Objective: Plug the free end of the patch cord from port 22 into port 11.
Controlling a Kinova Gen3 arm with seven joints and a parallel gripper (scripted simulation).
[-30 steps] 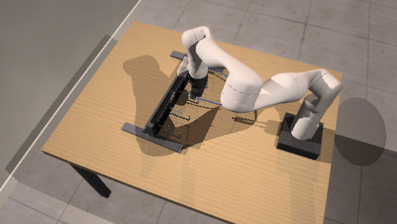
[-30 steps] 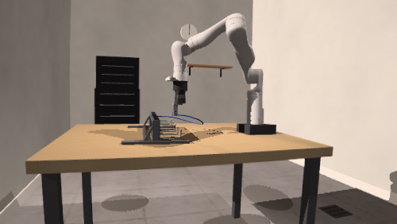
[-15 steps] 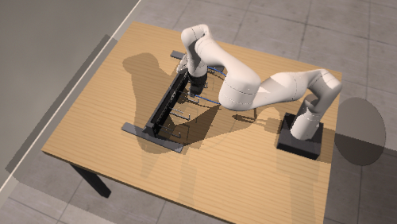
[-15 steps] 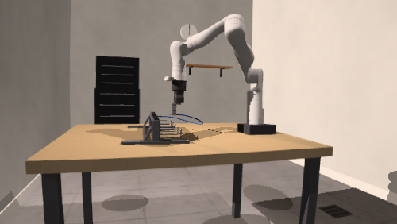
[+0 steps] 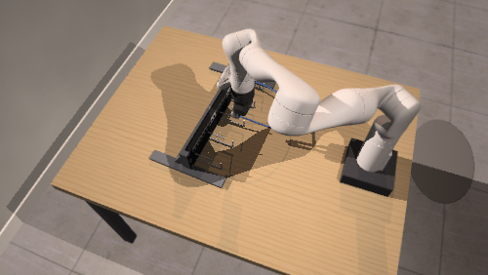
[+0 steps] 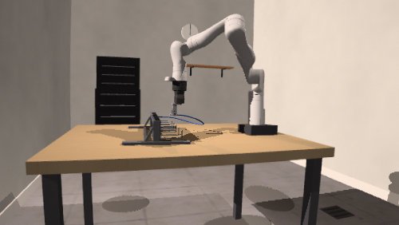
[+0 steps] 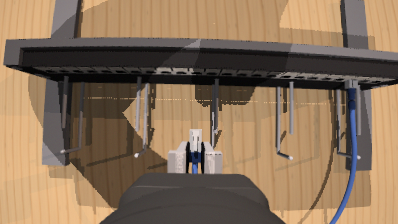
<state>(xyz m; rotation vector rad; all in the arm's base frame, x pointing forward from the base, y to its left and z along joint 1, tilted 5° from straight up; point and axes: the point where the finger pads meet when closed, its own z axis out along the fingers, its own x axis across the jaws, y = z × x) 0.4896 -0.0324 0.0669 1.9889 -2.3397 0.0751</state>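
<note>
The gripper is closed on the patch cord's plug, its pale, blocky fingers pressing the sides. The small, whitish, boxy plug points toward the rack, apart from it and above the table. Its smooth blue cord bows behind the rack, its other end seated toward the right of the panel in the wrist view. The dark rack stands upright on long, flat gray feet. Thin metal rods with bent tips stick out from it; one pair stands near the plug, just right of it in the wrist view. The table has straight-grained wood. Beyond are the glossy white, rounded arm, its black block base, a black cabinet and a wooden wall shelf.

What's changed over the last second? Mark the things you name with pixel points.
The gripper (image 5: 235, 116) (image 6: 174, 113) (image 7: 195, 152) has shifted slightly along the rack (image 5: 204, 123) (image 6: 156, 131) (image 7: 125, 43), toward the end where the cord (image 5: 256, 123) (image 6: 195, 120) (image 7: 353, 135) is plugged in. It's shut on the free plug (image 7: 195, 136) now; earlier views are too small to confirm any change of hold. Rack and robot base (image 5: 366, 182) (image 6: 261, 130) look unmoved.
</note>
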